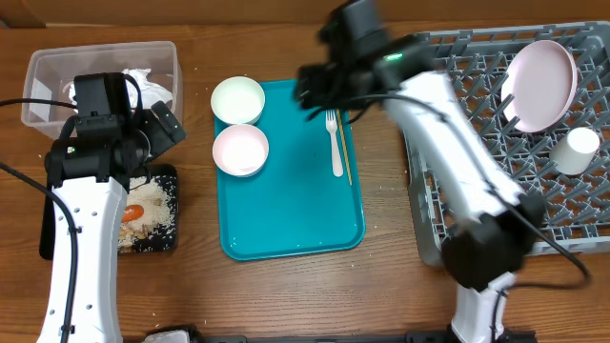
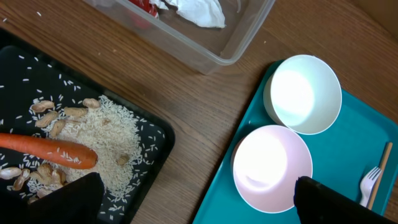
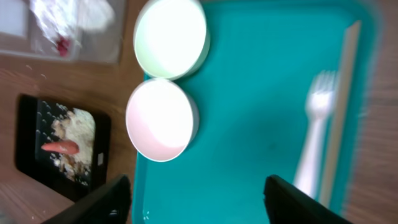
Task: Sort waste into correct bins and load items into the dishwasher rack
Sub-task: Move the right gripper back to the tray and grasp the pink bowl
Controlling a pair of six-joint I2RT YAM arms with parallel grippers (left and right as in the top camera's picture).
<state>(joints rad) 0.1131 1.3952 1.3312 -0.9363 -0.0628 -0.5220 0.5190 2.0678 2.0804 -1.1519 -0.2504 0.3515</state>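
The left gripper (image 2: 198,186) has its jaws spread wide with nothing between them. Just ahead of the finger (image 2: 62,200) over the black tray (image 2: 25,74), the carrot (image 2: 50,149) lies on rice (image 2: 106,134) and nut bits (image 2: 59,115). Its long axis runs along the jaw line, rounded end toward the gap. Ahead of the other finger, a white bowl and a pink one sit mouth-up on the teal tray (image 2: 354,140).

The right gripper (image 3: 198,186) is only partly open and empty. The white fork (image 3: 314,137) lies ahead of one finger, tines pointing away from the jaws, with a wooden stick (image 3: 342,106) alongside. Well off to the side, the plate (image 1: 540,84) and cup (image 1: 577,150) sit in the grey rack (image 1: 572,210).
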